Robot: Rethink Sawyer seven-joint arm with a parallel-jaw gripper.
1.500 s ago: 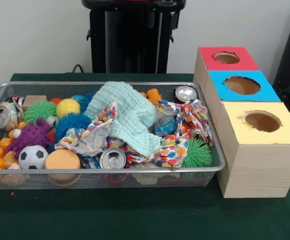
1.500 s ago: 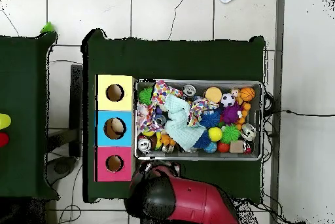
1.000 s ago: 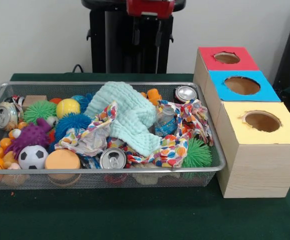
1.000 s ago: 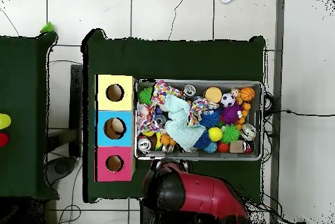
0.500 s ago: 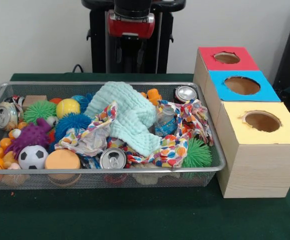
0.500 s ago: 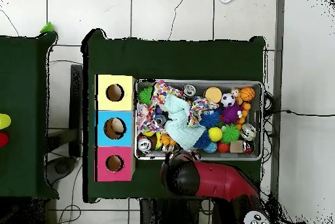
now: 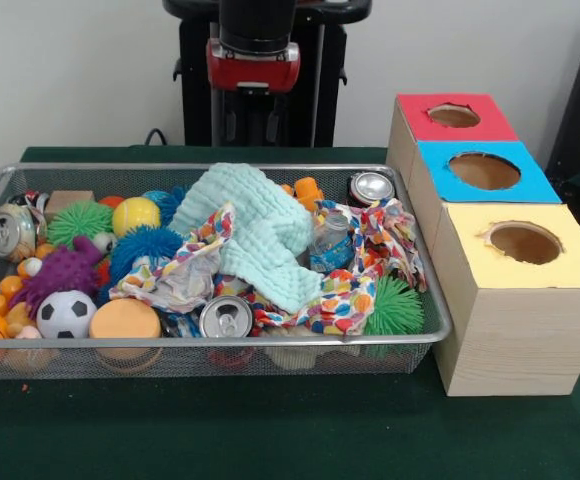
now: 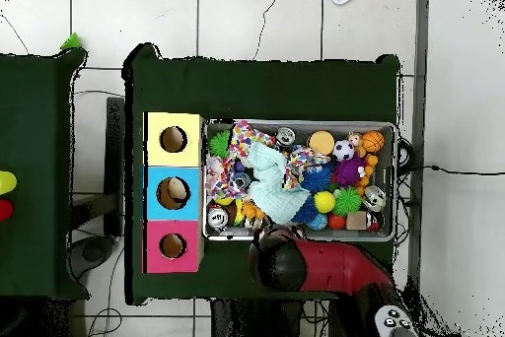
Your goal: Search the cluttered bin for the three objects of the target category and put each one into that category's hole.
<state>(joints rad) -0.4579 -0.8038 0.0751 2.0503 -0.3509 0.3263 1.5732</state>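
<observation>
Clutter fills the bin (image 7: 0,186) on my desk (image 7: 270,430); an orange plush (image 7: 308,190) peeks beside the mint cloth (image 7: 260,230). The red hole (image 7: 454,115) sits farthest back in front view. Arm (image 7: 256,45) hangs behind the bin; I cannot tell the pincer's state.

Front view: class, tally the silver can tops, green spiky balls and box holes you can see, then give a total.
Silver can tops: 3
Green spiky balls: 2
Box holes: 3
Total: 8
</observation>
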